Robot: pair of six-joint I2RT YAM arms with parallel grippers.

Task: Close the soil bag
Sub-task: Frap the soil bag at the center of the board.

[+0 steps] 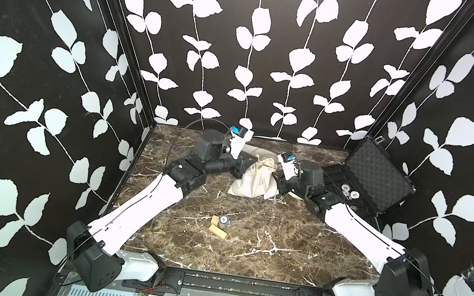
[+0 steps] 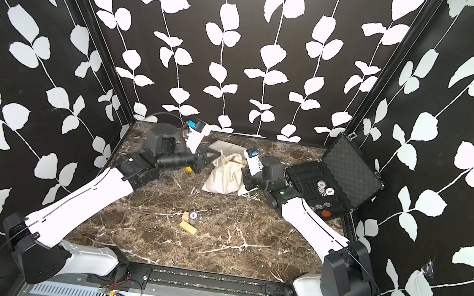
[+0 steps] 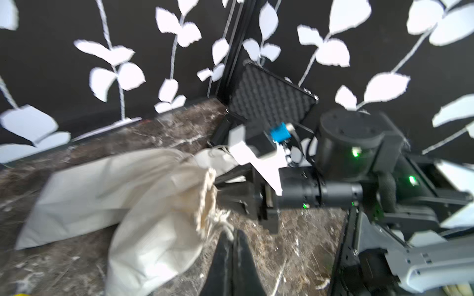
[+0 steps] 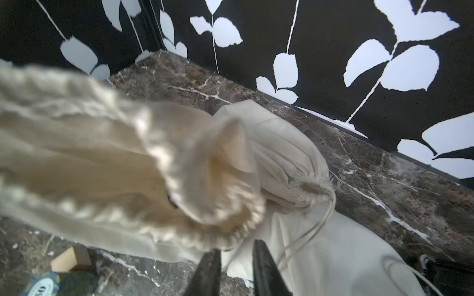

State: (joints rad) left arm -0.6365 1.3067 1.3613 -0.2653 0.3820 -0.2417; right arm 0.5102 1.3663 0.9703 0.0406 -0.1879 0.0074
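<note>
The soil bag is a cream cloth drawstring bag lying at the back middle of the marble table. Its mouth is gathered into folds. My left gripper sits at the left of the mouth. It is shut, and a pale drawstring runs from the mouth into its tips. My right gripper is at the right of the mouth. Its fingers stand narrowly apart just under the gathered rim, with cloth showing behind the gap.
A second cream bag lies just behind, its mouth pulled tight. An open black foam-lined case with poker chips stands at the back right. Wooden blocks and a small can lie in the front middle.
</note>
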